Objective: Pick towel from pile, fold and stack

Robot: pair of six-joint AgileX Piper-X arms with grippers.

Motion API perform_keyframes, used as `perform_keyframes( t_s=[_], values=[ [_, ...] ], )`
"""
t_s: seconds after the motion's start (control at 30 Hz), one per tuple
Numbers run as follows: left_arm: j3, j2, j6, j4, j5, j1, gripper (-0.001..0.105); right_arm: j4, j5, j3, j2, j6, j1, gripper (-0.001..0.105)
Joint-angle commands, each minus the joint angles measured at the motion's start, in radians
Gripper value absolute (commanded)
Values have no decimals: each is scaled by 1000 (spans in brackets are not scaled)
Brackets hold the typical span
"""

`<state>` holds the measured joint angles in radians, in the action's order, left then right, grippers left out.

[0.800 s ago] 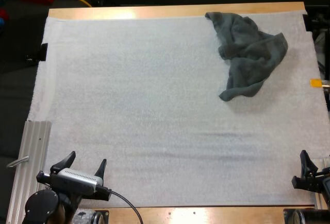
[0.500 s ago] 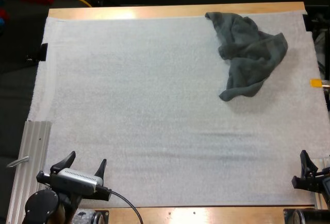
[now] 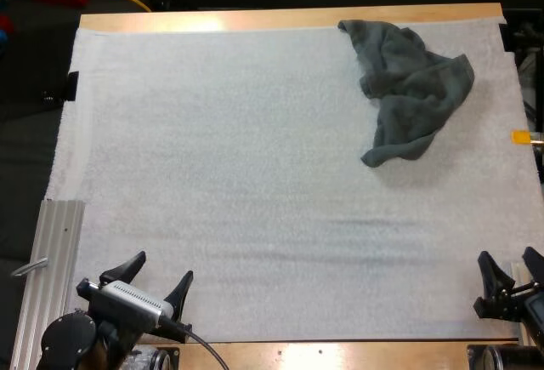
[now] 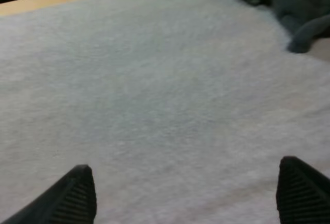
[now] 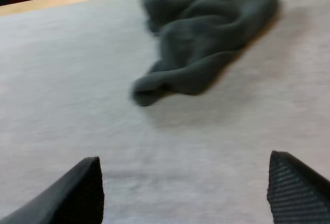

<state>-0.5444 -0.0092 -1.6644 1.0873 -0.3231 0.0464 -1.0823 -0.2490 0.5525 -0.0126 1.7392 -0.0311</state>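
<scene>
So, status: not started, judging by the layout. Nothing has been picked, spread or folded, and no stack has been begun.
Remaining: the whole sequence, meaning reach, pick, flatten, fold and place.
Left gripper: positioned at the mat's near left edge. The black fingers are spread wide with nothing between them.
Right gripper: positioned at the mat's near right corner. The fingers are likewise set apart and nothing is held.
Fingertips: tapered black wedges. Fine ribbing is seen on the inner faces.
Mat: white, flat and matte, with a fine grainy, foam-like texture. A few faint creases are seen across the near half.
Towel: one dark grey-green piece, crumpled into a lumpy heap at the mat's far right, well apart from both grippers. It is soft, thick cloth with rolled folds, and one rounded lobe is pointed toward the near side.
Table: light wood, seen as a strip beyond the mat's far edge.
Handling: limp cloth, so sagging and bunching are expected once it is lifted. The near lobe is judged the easiest part to grab.
</scene>
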Motion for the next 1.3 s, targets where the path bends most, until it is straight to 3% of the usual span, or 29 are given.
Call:
perform_keyframes(
  t_s=[0.0,0.3,0.53,0.7,0.97,1.17,1.27],
  values=[
    [-19,-96,-14,-17,-44,0,69,1,-53,22,-5,-17,-1,65],
    [-103,29,-65,-122,-158,37,69,1,-258,147,145,-18,-1,65],
    [-169,151,-67,-173,-168,129,69,2,-339,217,273,-23,-1,65],
    [-202,251,-65,-174,-168,172,69,10,-338,222,386,-72,-1,65],
    [-246,341,-63,-191,-168,172,69,202,-248,222,600,-268,-1,65],
    [-246,341,-63,-197,-168,172,69,297,-241,222,753,-382,2,63],
    [-246,341,-63,-197,-168,172,69,387,-241,222,932,-483,2,63]
  ],
)
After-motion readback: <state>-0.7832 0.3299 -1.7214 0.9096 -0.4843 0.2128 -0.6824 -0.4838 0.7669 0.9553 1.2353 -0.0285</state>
